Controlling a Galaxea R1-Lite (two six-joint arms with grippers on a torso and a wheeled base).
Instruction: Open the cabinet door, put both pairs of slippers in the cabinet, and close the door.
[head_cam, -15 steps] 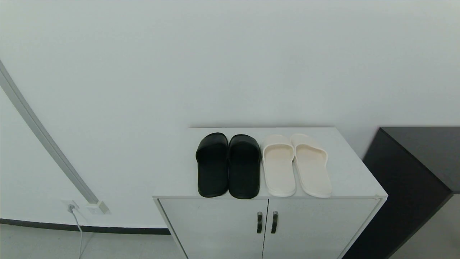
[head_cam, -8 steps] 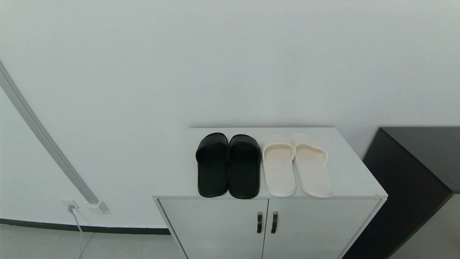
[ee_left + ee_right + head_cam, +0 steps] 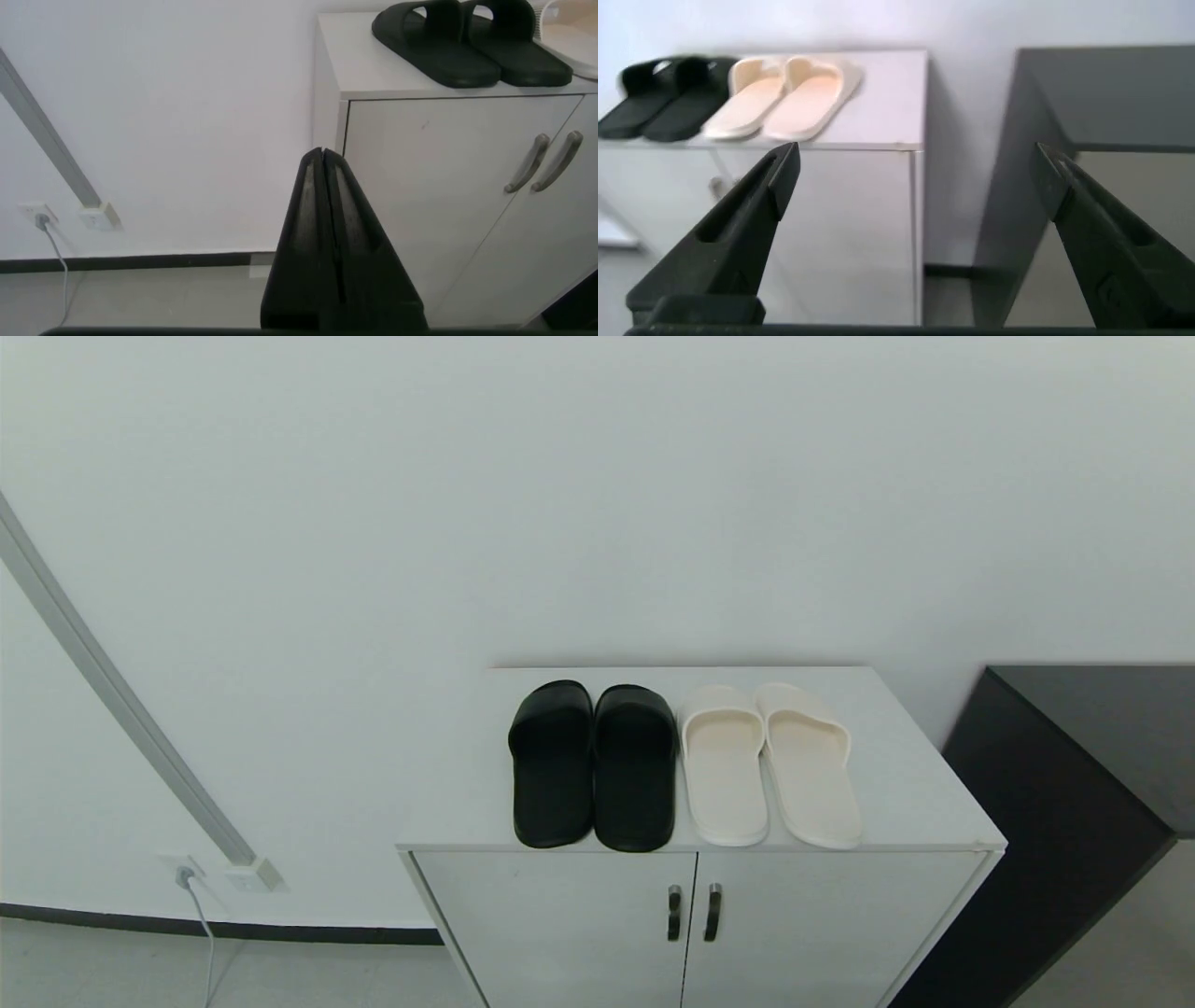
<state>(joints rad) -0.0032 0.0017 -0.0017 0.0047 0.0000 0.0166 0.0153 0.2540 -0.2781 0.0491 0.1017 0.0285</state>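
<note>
Two pairs, black slippers [image 3: 635, 775] and cream slippers [image 3: 724, 775], top the cabinet [image 3: 560, 933]; left tool [image 3: 322, 157] clenched, right tool [image 3: 917, 154] released.

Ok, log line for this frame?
doors shut | black pair, cream pair on cabinet top | left gripper shut | right gripper open

the black slippers [image 3: 597, 775] look matt and rubbery, the cabinet [image 3: 560, 933] smooth white, its handles [image 3: 712, 912] metal.
</note>
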